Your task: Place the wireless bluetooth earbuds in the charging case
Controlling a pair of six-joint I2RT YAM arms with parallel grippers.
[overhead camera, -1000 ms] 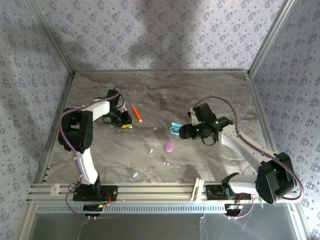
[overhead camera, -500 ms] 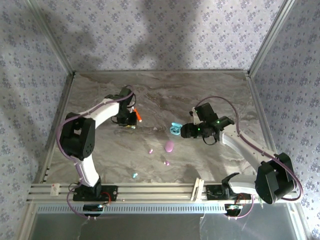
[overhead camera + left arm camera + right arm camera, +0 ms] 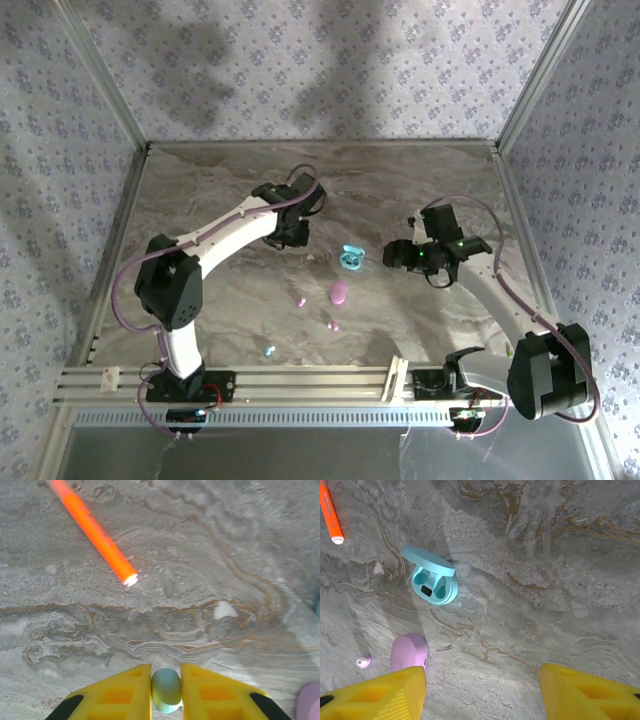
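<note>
A pale cyan earbud (image 3: 166, 692) is pinched in the left gripper (image 3: 165, 676), held above the table (image 3: 225, 555) near the orange pen (image 3: 95, 535). The right gripper (image 3: 482, 670) is spread wide, empty, beside the opened cyan case (image 3: 431, 582) at mid-table; a second cyan earbud (image 3: 268, 351) is seen by the near edge.

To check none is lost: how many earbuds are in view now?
4. One pale cyan bud is held in the left claw; two pink buds lie by the pink case; one cyan bud lies alone, nearer the front.
</note>
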